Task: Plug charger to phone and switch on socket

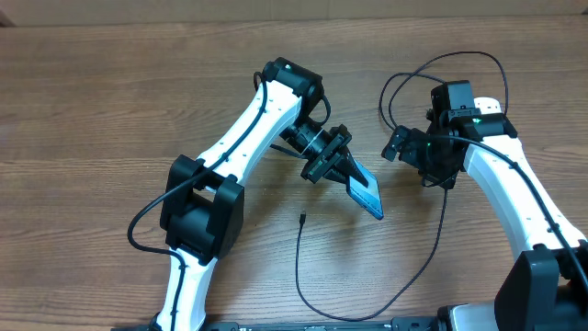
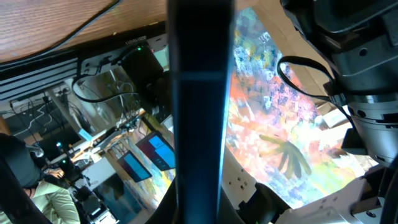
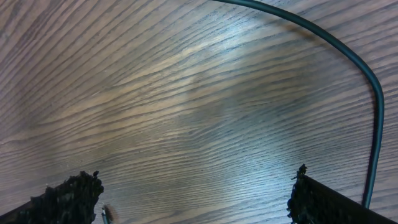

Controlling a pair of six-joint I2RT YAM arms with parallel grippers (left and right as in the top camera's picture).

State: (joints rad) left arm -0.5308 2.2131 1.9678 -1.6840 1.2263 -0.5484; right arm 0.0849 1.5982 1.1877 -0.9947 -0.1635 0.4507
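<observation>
Pinching the phone (image 1: 367,194) (tilted): left claw (image 1: 346,174)

From the left wrist we see the phone (image 2: 198,124) only as a dark, blurred band, cut off at top and bottom. Overhead, the charger (image 1: 298,262) ends in a tip too small for us to make out, and its far end vanishes behind the right arm (image 1: 501,165). The right gripper (image 3: 199,196) is wholly inside the frame.

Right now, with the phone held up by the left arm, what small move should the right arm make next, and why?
Probably move the open right gripper toward the cable's free tip lying on the table. The left gripper grips the phone tilted off the table, and the right one is empty.
</observation>
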